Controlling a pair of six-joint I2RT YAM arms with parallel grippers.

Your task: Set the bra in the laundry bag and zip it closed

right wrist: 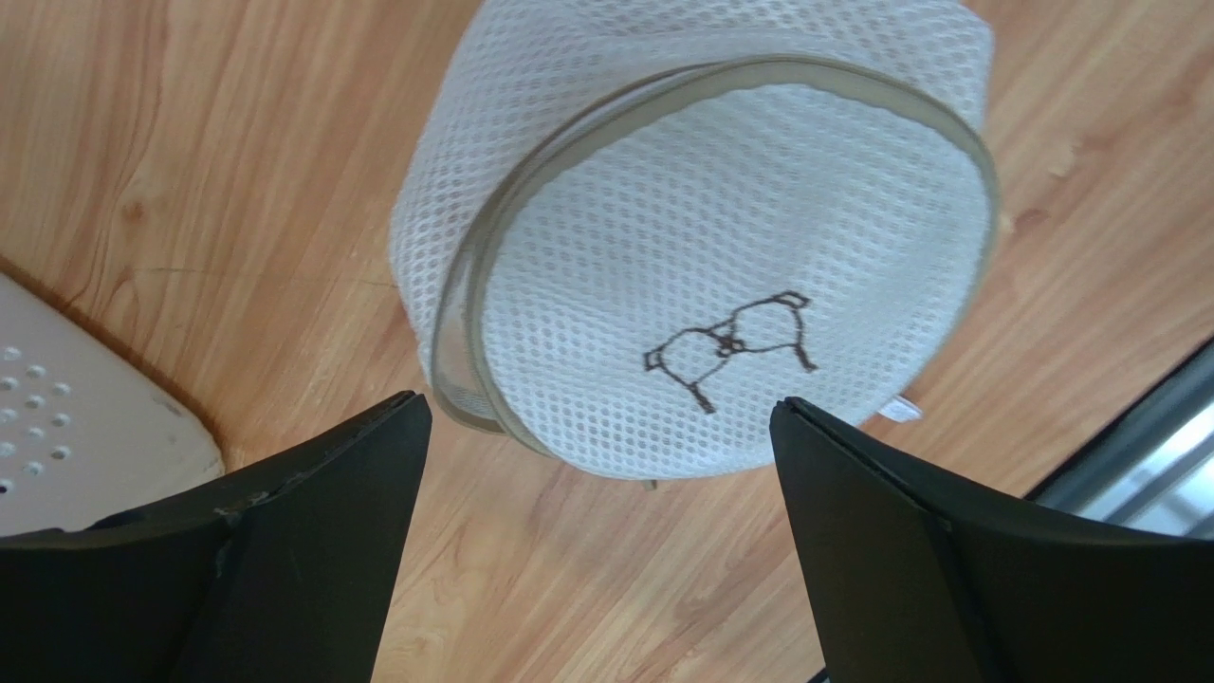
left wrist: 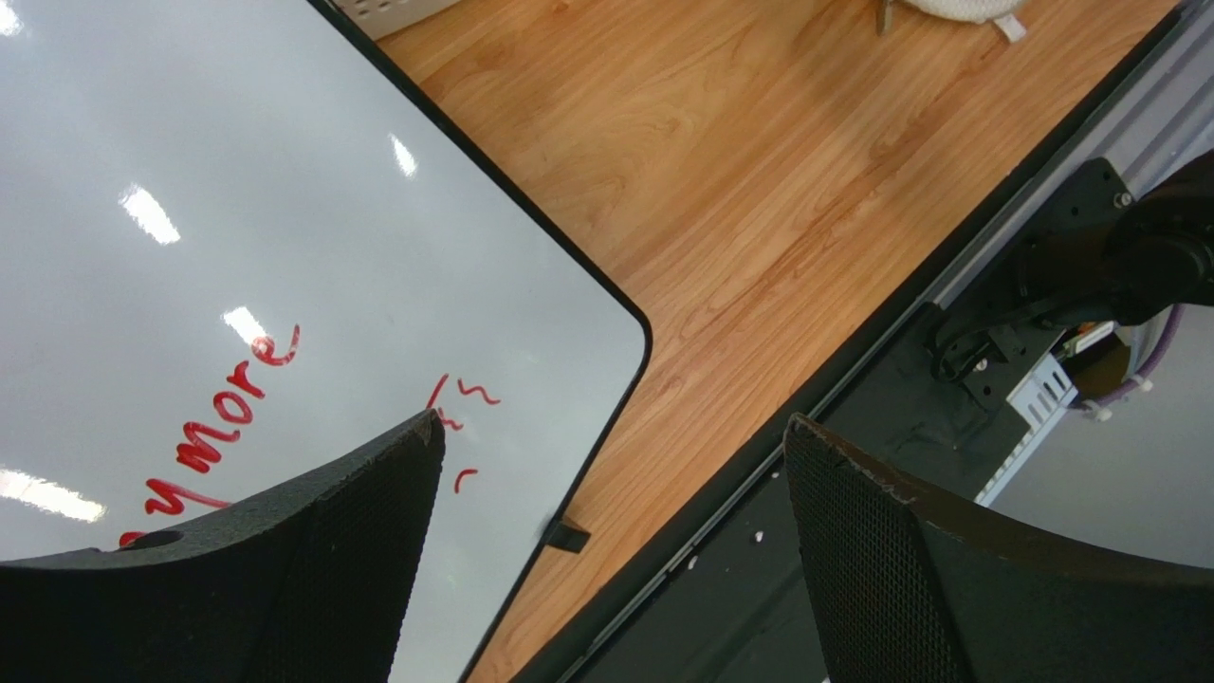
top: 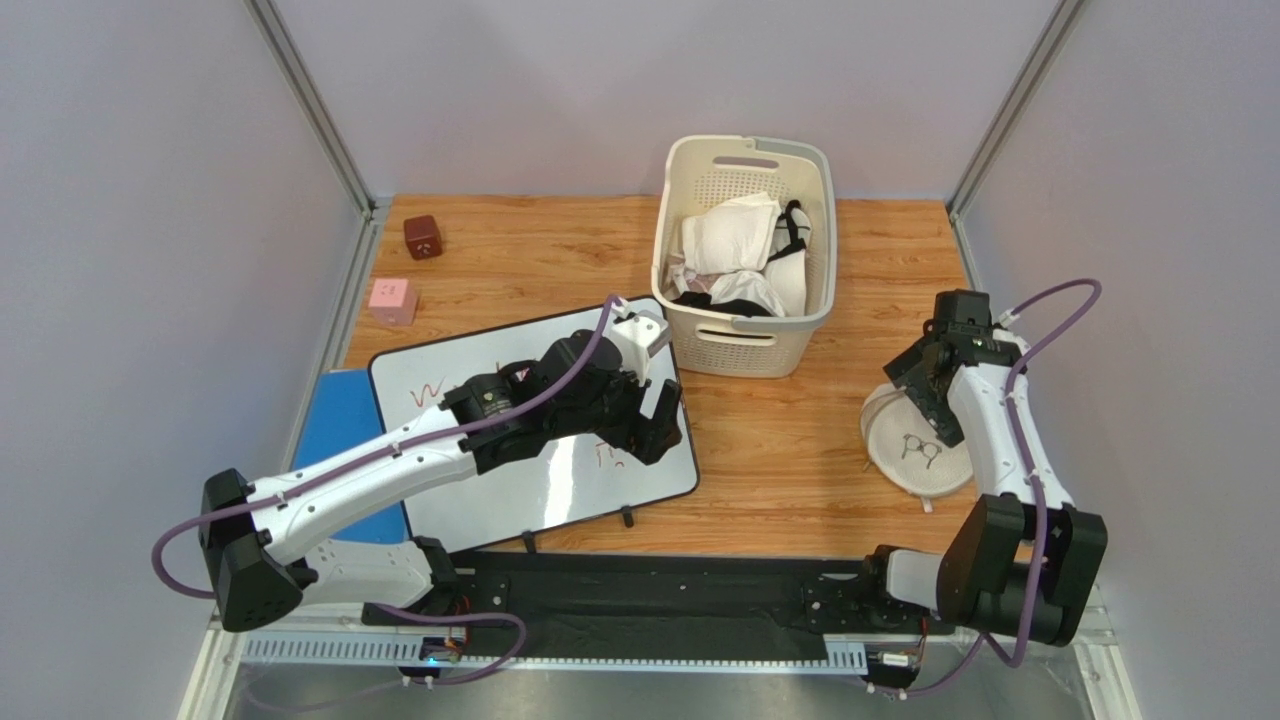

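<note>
The wooden surface (top: 781, 450) lies below both arms. On it, right under the left end effector (left wrist: 610, 427), sits a whiteboard (top: 451, 390) with red scribbles (left wrist: 228, 413). This end effector hangs over the board's near right corner with its two black fingers (left wrist: 342, 569) wide apart and nothing between them.

Beyond the left end effector and to its right stands a cream slatted basket (top: 744, 255), about midway between the two end effectors. It holds a heap of white laundry (top: 732, 236) and a garment with black straps (top: 792, 225). We cannot pick out the bra for certain among those white folds (it is not held by either arm).

A blue mat (top: 338, 435) lies well to the left of the left end effector, partly tucked under the board's left edge.

The laundry bag (right wrist: 713, 256) rests on the surface straight below the right end effector (right wrist: 596, 403), just ahead of its fingertips. It is a round white mesh dome with a beige zipper rim. We cannot tell whether the zip is shut. The right end effector's fingers (right wrist: 328, 541) also stand wide apart, touching nothing, above the bag's far part.

Far beyond the left end effector, to its left, sit a pink cube (top: 392, 300) and a brown cube (top: 422, 236). Smallest is the bra outline (right wrist: 727, 349) drawn on the bag's top.
</note>
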